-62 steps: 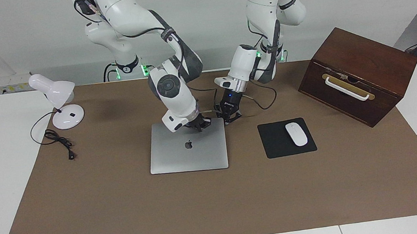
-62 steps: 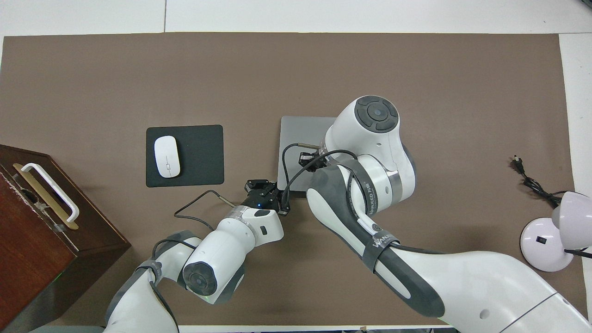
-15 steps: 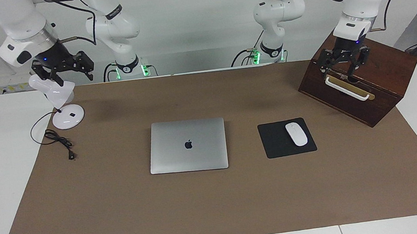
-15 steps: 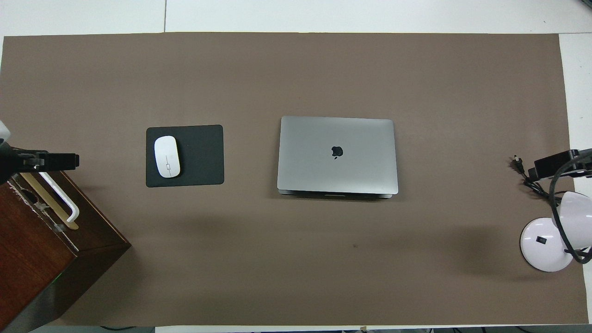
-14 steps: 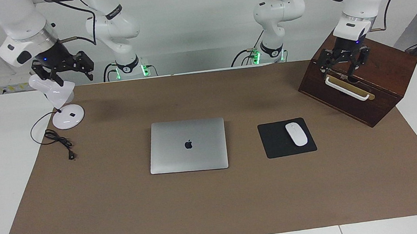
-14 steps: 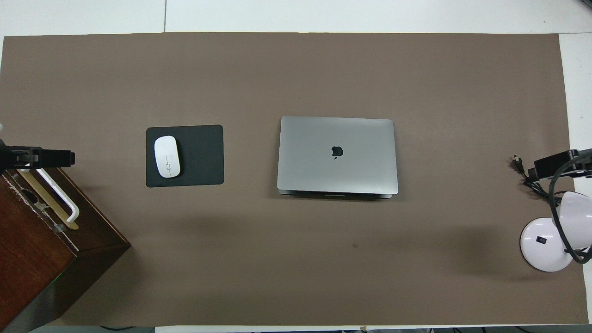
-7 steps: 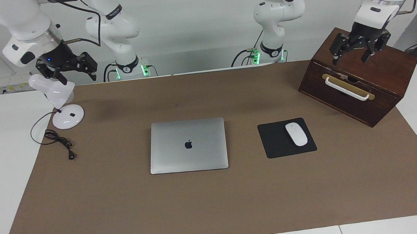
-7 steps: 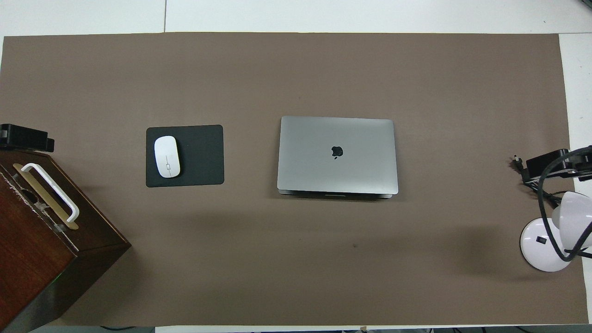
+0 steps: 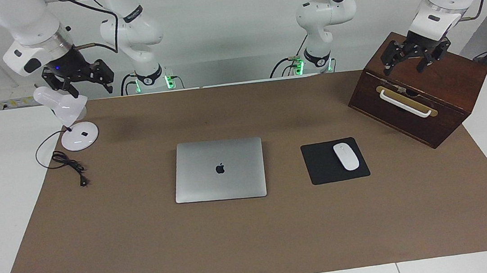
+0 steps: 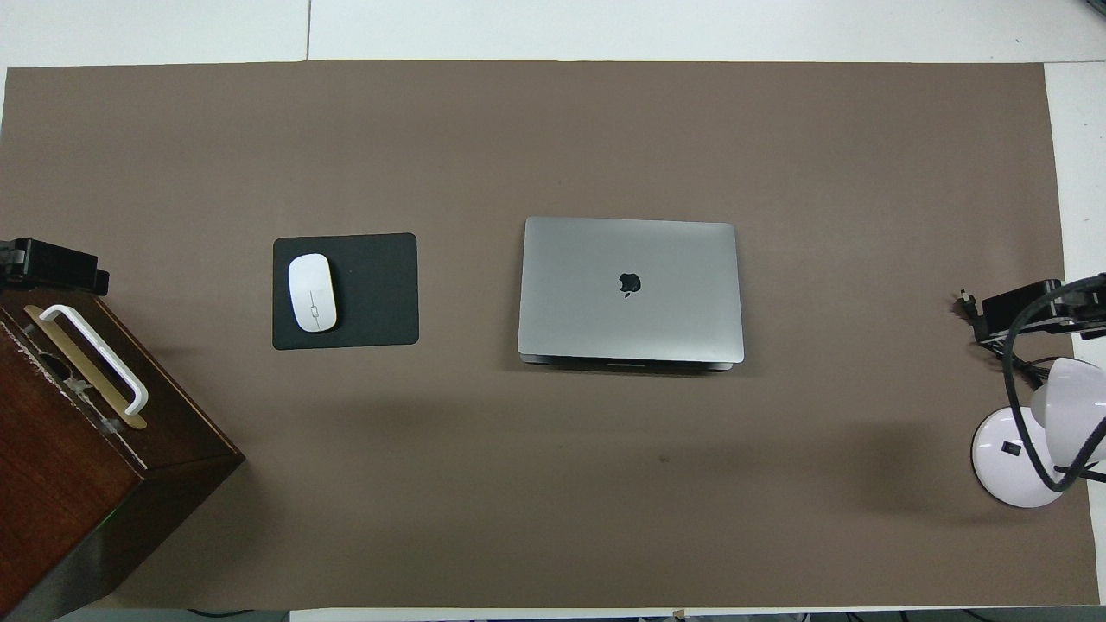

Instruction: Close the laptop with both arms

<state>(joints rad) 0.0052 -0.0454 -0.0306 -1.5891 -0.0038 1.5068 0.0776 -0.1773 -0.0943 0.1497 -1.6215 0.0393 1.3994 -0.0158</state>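
Closing step judged complete: the laptop (image 9: 219, 170) is seen lid-down, well apart from the spread, empty jaws of the left gripper (image 9: 415, 52) and right gripper (image 9: 76, 76); no further move is called for.

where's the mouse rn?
The white mouse lies on the black mouse pad, beside the closed laptop toward the left arm's end of the table, farther from the robots than the wooden box.

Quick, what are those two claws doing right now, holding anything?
Left gripper: open, empty, up over the wooden box.
Right gripper: open, empty, up over the desk lamp.
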